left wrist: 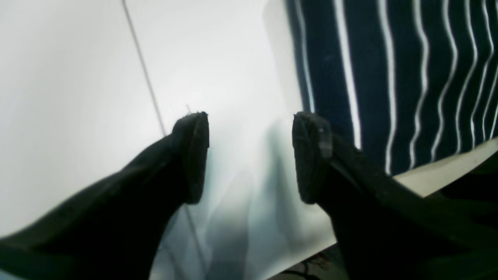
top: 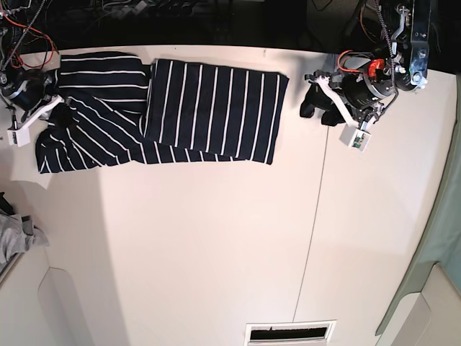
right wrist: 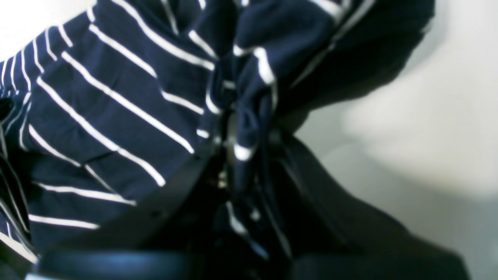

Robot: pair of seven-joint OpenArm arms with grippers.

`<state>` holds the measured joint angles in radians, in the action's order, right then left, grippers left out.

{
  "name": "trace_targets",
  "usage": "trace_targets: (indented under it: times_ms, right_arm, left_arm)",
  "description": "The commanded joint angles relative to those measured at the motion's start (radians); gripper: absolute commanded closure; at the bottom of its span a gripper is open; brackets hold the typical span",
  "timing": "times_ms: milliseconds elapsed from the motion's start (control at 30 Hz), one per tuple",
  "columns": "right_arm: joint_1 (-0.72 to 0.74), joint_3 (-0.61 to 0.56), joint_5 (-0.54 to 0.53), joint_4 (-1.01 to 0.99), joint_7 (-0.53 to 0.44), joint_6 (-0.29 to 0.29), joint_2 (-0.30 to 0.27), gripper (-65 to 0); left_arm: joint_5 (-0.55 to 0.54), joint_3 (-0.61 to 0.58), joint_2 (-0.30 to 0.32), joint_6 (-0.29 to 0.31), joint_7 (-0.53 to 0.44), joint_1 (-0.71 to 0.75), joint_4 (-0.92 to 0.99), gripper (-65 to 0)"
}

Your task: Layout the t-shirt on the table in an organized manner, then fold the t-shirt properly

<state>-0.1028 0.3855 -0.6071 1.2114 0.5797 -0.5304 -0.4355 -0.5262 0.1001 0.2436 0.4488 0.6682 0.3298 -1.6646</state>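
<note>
Laying out: dark navy white-striped soft t-shirt [top: 173, 108] lies bunched along the white table's [top: 216, 252] far edge. Right gripper [right wrist: 243, 132] is pinched on a sleeve-side fold; left gripper [left wrist: 249, 155] gapes empty beside the hem. Advise drawing outward low, avoiding twist.

right tool [right wrist: 237, 155]: tips buried in bunched t-shirt [right wrist: 116, 109], contact point hidden | left wrist view: t-shirt cut off at top and right edges | grey cloth [top: 16, 238]: cropped at base view's left edge | tabletop [top: 216, 252]: near edge out of frame
</note>
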Motion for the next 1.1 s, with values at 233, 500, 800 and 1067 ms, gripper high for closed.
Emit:
trace_targets:
  times_ms: [233, 500, 800, 1067]
  right_arm:
    - [0.008, 0.112, -0.18, 0.171, 0.106, -0.009, -0.06, 0.0]
    - [0.008, 0.112, -0.287, 0.384, 0.137, -0.028, -0.043, 0.0]
    - [0.006, 0.007, -0.315, 0.592, 0.163, -0.028, 0.043, 0.0]
    - [0.009, -0.346, -0.196, 0.591, 0.13, -0.052, 0.056, 0.0]
  left_arm:
    - [-0.065, -0.016, -0.122, 0.02, 0.014, -0.003, 0.077, -36.3]
    - [-0.022, -0.214, -0.133, 0.018, 0.001, -0.009, 0.077, -36.3]
    - [0.065, -0.291, -0.133, -0.002, -0.014, -0.011, 0.077, -36.3]
    - [0.091, -0.291, -0.133, -0.005, -0.014, -0.011, 0.077, -36.3]
